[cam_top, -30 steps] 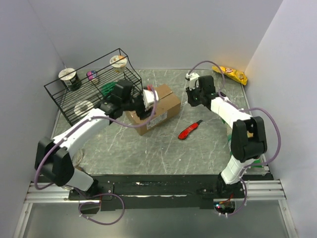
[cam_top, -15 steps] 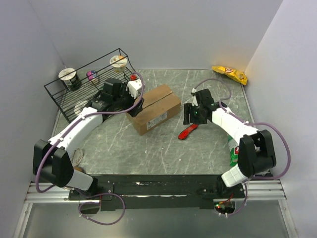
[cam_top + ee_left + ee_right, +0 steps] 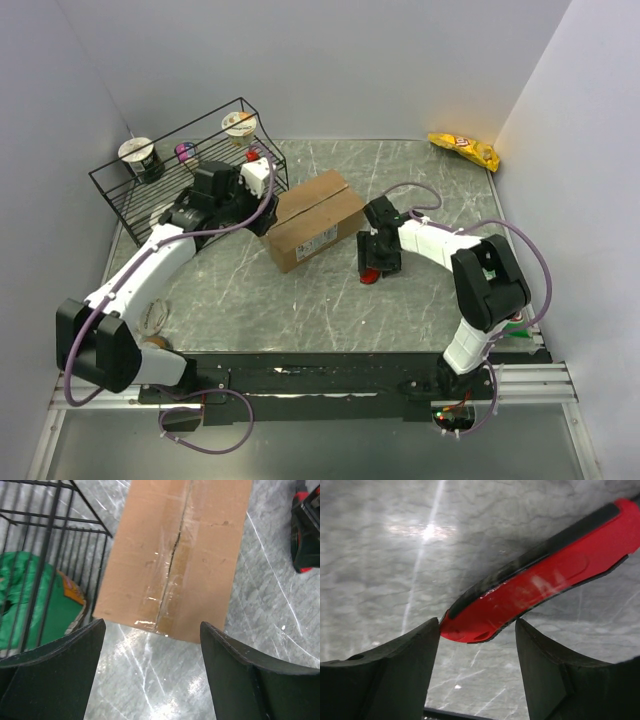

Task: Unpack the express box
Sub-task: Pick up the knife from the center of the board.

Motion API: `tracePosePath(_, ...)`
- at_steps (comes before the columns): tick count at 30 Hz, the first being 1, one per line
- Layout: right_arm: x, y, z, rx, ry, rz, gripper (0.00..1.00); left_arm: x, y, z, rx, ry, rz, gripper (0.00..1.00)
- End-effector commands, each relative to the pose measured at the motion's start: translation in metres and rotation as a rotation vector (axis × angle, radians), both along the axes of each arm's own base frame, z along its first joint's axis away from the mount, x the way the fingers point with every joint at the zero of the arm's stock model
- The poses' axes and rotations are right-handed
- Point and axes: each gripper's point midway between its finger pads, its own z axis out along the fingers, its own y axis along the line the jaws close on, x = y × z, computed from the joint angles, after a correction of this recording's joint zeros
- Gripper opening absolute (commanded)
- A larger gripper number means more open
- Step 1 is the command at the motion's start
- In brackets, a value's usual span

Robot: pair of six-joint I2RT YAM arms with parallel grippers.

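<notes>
I am fetching the cutter: my right gripper (image 3: 476, 630) stands open around the end of the red knife (image 3: 545, 575). Next I should close on it. My left gripper (image 3: 151, 625) is open too, beside the taped express box (image 3: 180, 555).

Left gripper (image 3: 151, 626), right gripper (image 3: 477, 623): jaws apart

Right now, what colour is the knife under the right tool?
The knife is red with a black strip along its upper edge; clearest in the right wrist view.
</notes>
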Motion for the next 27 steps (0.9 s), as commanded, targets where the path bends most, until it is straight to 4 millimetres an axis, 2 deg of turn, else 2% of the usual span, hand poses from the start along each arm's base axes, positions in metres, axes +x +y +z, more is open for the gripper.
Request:
tracePosePath(1, 0.002, -0.015, -0.012, -0.11, -0.003, -0.041, 0.67, -0.005, 0.007, 0.023, -0.041, -0.048, 0.025, 0.83)
tracePosePath(4, 0.008, -0.021, -0.02, -0.152, -0.018, -0.003, 0.6, -0.005, 0.008, 0.022, -0.041, -0.043, 0.026, 0.83)
tracePosePath(5, 0.009, -0.029, -0.022, -0.188, -0.029, 0.019, 0.56, -0.005, 0.007, 0.023, -0.045, -0.043, 0.02, 0.83)
tracePosePath(8, 0.012, -0.031, -0.013, -0.156, -0.046, 0.062, 0.48, -0.004, 0.001, 0.023, -0.053, -0.043, -0.013, 0.83)
tracePosePath(9, 0.015, -0.032, -0.003, -0.156, -0.079, 0.081, 0.46, -0.004, -0.002, 0.026, -0.055, -0.051, -0.034, 0.83)
tracePosePath(10, 0.016, -0.035, 0.002, -0.16, -0.096, 0.093, 0.35, -0.003, -0.004, 0.024, -0.058, -0.047, -0.044, 0.83)
tracePosePath(12, 0.014, -0.044, 0.013, -0.136, -0.105, 0.117, 0.23, -0.004, -0.013, 0.028, -0.078, -0.052, -0.096, 0.83)
tracePosePath(14, 0.013, -0.053, 0.021, -0.137, -0.124, 0.163, 0.02, -0.007, -0.023, 0.035, -0.094, -0.068, -0.175, 0.84)
tracePosePath(16, 0.018, -0.065, 0.04, -0.108, -0.173, 0.184, 0.0, -0.008, -0.037, 0.048, -0.104, -0.153, -0.268, 0.84)
tracePosePath(17, 0.023, -0.072, 0.052, -0.114, -0.223, 0.232, 0.0, -0.014, -0.045, 0.047, -0.105, -0.179, -0.318, 0.84)
tracePosePath(18, 0.022, -0.066, 0.059, -0.049, -0.232, 0.27, 0.0, -0.018, -0.051, 0.052, -0.081, -0.251, -0.39, 0.85)
tracePosePath(19, 0.028, -0.074, 0.069, -0.031, -0.266, 0.303, 0.0, -0.02, -0.057, 0.056, -0.065, -0.298, -0.425, 0.86)
tracePosePath(21, 0.027, -0.064, 0.092, 0.064, -0.322, 0.393, 0.0, -0.028, -0.074, 0.064, -0.012, -0.408, -0.539, 0.86)
tracePosePath(22, 0.019, -0.039, 0.118, 0.258, -0.349, 0.493, 0.0, -0.03, -0.081, 0.066, -0.006, -0.439, -0.581, 0.86)
tracePosePath(24, 0.007, -0.021, 0.146, 0.376, -0.404, 0.68, 0.0, -0.037, -0.098, 0.08, 0.016, -0.585, -0.69, 0.86)
tracePosePath(25, -0.003, -0.007, 0.17, 0.476, -0.42, 0.746, 0.0, -0.043, -0.106, 0.084, 0.01, -0.637, -0.747, 0.87)
tracePosePath(27, -0.008, 0.003, 0.184, 0.542, -0.43, 0.815, 0.0, -0.048, -0.122, 0.092, 0.063, -0.768, -0.822, 0.87)
